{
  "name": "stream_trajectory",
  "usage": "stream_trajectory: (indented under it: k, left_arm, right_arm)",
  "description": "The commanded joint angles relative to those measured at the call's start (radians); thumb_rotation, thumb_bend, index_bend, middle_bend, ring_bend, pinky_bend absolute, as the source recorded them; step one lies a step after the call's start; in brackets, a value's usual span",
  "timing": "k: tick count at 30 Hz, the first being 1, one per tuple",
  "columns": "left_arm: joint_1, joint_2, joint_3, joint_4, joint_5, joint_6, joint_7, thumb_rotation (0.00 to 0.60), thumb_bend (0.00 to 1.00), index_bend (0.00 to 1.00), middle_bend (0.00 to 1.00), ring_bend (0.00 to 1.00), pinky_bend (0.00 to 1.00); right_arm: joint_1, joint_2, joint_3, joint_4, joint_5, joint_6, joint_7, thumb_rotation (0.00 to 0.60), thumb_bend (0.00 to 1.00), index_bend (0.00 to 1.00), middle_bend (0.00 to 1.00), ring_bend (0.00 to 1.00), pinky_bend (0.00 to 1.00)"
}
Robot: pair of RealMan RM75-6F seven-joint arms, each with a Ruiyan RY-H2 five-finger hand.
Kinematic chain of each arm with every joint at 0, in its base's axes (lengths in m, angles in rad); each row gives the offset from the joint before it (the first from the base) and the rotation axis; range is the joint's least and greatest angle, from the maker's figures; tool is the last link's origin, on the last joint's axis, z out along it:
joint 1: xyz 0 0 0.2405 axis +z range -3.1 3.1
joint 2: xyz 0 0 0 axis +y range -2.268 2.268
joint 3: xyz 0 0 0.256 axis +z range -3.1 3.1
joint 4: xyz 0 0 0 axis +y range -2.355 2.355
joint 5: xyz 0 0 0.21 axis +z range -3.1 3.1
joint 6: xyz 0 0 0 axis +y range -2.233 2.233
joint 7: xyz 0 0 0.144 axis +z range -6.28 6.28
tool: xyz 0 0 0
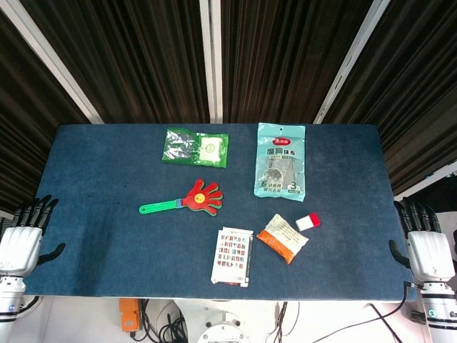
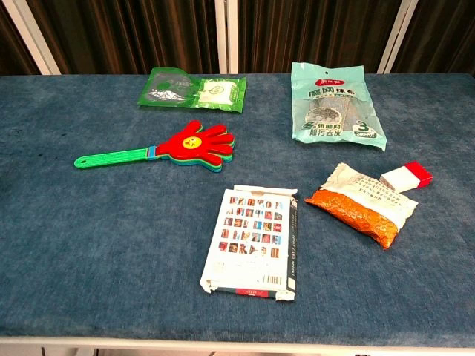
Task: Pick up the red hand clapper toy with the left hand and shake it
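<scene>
Head and chest views of a blue-covered table [image 1: 100, 243]. The red hand clapper toy [image 1: 202, 196] lies flat near the table's middle, slightly toward the left side, its red palm with a yellow face disc pointing toward the right and its green handle [image 1: 161, 207] running out toward the left hand's side.

The left hand [image 1: 25, 232] hangs beside the table's left edge, off the cloth, fingers spread apart and holding nothing; the clapper lies well apart from it, toward the table's centre and somewhat farther from the robot, with the handle tip the nearest part. The right hand [image 1: 425, 239] hangs beside the table's right edge, fingers likewise apart and empty, also well apart from the clapper. Neither hand appears in the chest view.

Relative to the clapper: a green packet [image 1: 195, 147] lies just beyond it on the far side; a teal pouch [image 1: 280, 161] lies beyond and to the right. On the near side, to the right, lies a flat printed box [image 1: 233, 256]; right of that box, a white-and-orange snack bag [image 1: 282, 238], and near its far right end a small red-and-white block [image 1: 308, 221]; whether the two touch cannot be told.
</scene>
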Motion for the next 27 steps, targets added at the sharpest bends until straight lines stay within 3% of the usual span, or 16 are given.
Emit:
stream_trajectory:
  k: [1, 14, 20, 27]
  left_arm:
    - [-0.001, 0.0, 0.0, -0.002, -0.001, -0.001, 0.002, 0.6, 0.19, 0.0, 0.0, 0.0, 0.0]
    - [-0.049, -0.015, -0.016, -0.003, -0.013, -0.068, -0.028, 0.6, 0.19, 0.0, 0.0, 0.0, 0.0]
    - [-0.145, -0.063, -0.049, -0.004, -0.005, -0.167, -0.059, 0.6, 0.18, 0.0, 0.0, 0.0, 0.0]
    - [-0.3, -0.19, -0.109, 0.054, -0.079, -0.373, -0.157, 0.6, 0.17, 0.02, 0.0, 0.0, 0.0]
  right_arm:
    - [0.0, -0.002, 0.0, 0.004, 0.001, -0.001, 0.004, 0.6, 0.28, 0.0, 0.0, 0.0, 0.0]
    - [0.001, -0.002, 0.008, 0.01, 0.018, -0.004, 0.011, 0.6, 0.28, 0.0, 0.0, 0.0, 0.0]
    - [-0.001, 0.006, 0.009, 0.013, 0.016, 0.002, 0.01, 0.6, 0.28, 0.0, 0.0, 0.0, 0.0]
    - [-0.009, 0.018, 0.01, 0.026, 0.022, 0.008, 0.034, 0.6, 0.29, 0.0, 0.0, 0.0, 0.0]
